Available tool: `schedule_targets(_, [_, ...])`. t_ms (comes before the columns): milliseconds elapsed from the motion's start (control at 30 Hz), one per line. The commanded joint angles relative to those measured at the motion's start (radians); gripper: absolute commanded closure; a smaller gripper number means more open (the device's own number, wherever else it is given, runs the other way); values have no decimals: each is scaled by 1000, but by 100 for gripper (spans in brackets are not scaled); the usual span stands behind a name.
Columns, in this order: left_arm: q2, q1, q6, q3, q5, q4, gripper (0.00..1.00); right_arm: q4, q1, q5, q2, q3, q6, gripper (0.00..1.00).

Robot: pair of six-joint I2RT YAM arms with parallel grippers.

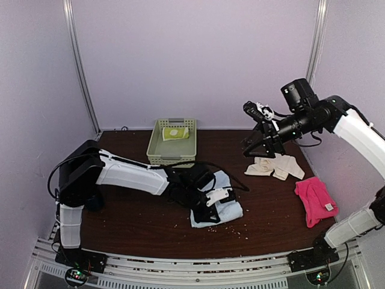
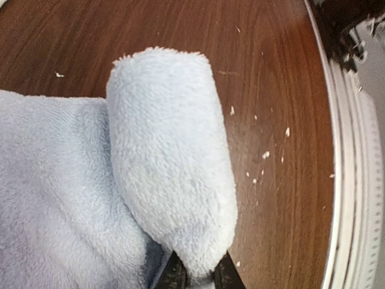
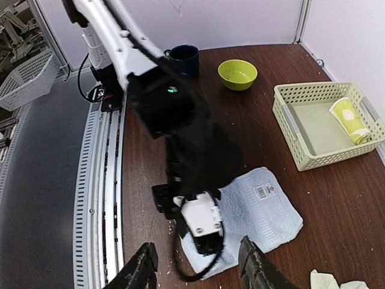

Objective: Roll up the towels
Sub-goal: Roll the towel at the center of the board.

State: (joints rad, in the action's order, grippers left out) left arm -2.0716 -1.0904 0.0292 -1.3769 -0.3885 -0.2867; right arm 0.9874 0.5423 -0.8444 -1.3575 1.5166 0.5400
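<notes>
Near the front edge of the dark wooden desk (image 1: 132, 220), the left gripper (image 2: 194, 274) is clenched on a folded-over flap of the large light blue terry towel (image 1: 231, 211), which lies mid-desk with that flap doubled over the rest. Looks like the start of the roll on this one. Right gripper (image 3: 198, 268) hangs released, nothing in it, raised near the crumpled cream-white towel (image 1: 275, 166), with the hot pink towel (image 1: 316, 200) just beside that. Next move probably calls for turning the pinched flap over itself evenly so the roll comes out tight, not lopsided

Seemingly wooden dark table (image 1: 132, 224) between pale lilac walls (image 1: 198, 60).
</notes>
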Motion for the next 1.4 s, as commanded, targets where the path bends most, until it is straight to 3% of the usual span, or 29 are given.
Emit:
schedule_targets(0, [-144, 83, -190, -108, -438, -64, 89, -156, 32, -25, 101, -133, 26, 53])
schedule_targets(100, [-226, 117, -277, -172, -607, -83, 90, -89, 151, 95, 109, -212, 105, 56])
schedule_targets(267, [-327, 142, -352, -249, -648, -147, 95, -156, 336, 382, 126, -439, 187, 65])
schedule_targets(400, [-356, 151, -344, -293, -625, -188, 94, -379, 351, 495, 155, -668, 187, 52])
schedule_targets(567, [-359, 160, -347, -285, -640, -189, 94, -526, 373, 632, 78, -750, 188, 50])
schedule_targets(800, [-354, 162, -347, -283, -637, -190, 92, -696, 401, 703, -16, -782, 209, 50])
schedule_targets(1100, [-291, 168, -334, -259, -585, -198, 89, -706, 414, 708, -147, -793, 276, 55])
schedule_targets(1167, [-235, 170, -360, -218, -562, -162, 84, -710, 415, 704, -162, -795, 275, 64])
schedule_targets(1233, [-156, 178, -410, -155, -504, -109, 71, -680, 414, 677, -187, -772, 269, 74])
schedule_targets(1367, [101, 209, -416, -6, -265, -29, 49, -551, 411, 578, -250, -681, 236, 87])
